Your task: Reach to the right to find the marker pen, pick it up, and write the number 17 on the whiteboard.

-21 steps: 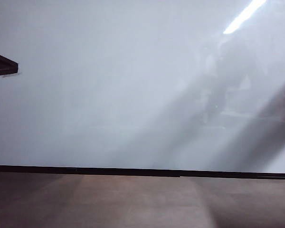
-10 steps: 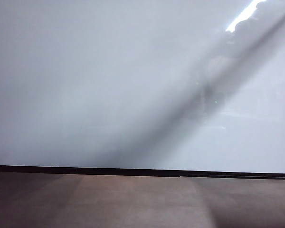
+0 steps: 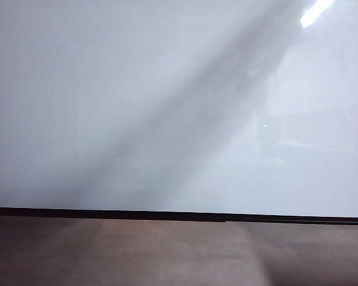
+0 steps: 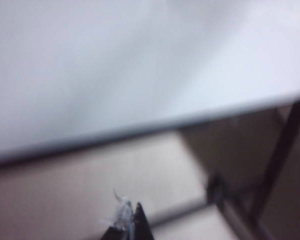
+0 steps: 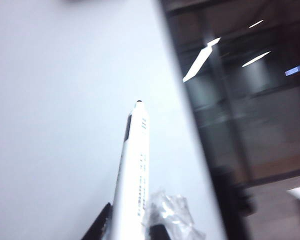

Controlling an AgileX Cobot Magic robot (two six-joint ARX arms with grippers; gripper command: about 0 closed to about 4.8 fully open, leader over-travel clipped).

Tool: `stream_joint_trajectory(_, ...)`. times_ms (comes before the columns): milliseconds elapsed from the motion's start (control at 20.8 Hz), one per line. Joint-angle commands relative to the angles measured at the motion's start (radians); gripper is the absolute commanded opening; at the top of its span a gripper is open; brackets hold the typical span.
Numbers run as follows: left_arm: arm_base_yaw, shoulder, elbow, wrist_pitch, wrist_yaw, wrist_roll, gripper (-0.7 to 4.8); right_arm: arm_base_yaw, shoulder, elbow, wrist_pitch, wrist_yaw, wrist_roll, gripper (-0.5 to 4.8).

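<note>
Glossy and blank, the whiteboard (image 3: 107,101) fills the exterior view above its black lower strip (image 3: 167,214) and the brown-grey table (image 3: 167,256), with neither arm in sight. From the left wrist view, the left gripper (image 4: 130,225) shows only dark tips with a scrap of clear wrap, near the board's edge, and whether it is clenched cannot be told. From the right wrist view, the right gripper (image 5: 127,232) is clenched on the lower barrel of the marker pen (image 5: 134,170), tip toward the board; light, stiff and smooth plastic, it probably wants a firm low hold.
</note>
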Motion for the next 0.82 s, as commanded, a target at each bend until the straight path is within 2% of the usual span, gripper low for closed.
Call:
stream_joint_trajectory(48, 0.001, 0.019, 0.165, 0.031, 0.01, 0.001, -0.05, 0.233, 0.068, 0.0, 0.035, 0.156, -0.049, -0.05)
stream_joint_trajectory(96, 0.001, 0.043, 0.249, -0.011, 0.01, 0.0, -0.05, 0.355, 0.131, 0.0, 0.09, 0.234, -0.077, -0.04)
stream_joint_trajectory(144, 0.001, 0.066, 0.301, -0.029, 0.01, 0.001, -0.05, 0.406, 0.163, 0.001, 0.124, 0.271, -0.098, -0.04)
stream_joint_trajectory(192, 0.001, 0.106, 0.377, -0.036, 0.01, 0.0, -0.05, 0.504, 0.255, 0.009, 0.213, 0.332, -0.134, -0.05)
stream_joint_trajectory(288, 0.002, 0.178, 0.494, -0.029, 0.01, 0.0, -0.05, 0.575, 0.401, 0.071, 0.263, 0.356, -0.149, -0.05)
stream_joint_trajectory(529, 0.001, 0.268, 0.624, -0.027, 0.008, 0.001, -0.05, 0.587, 0.643, 0.255, 0.292, 0.341, -0.145, -0.05)
stream_joint_trajectory(817, 0.001, 0.292, 0.653, -0.029, -0.001, 0.001, -0.05, 0.599, 0.797, 0.411, 0.33, 0.309, -0.142, -0.05)
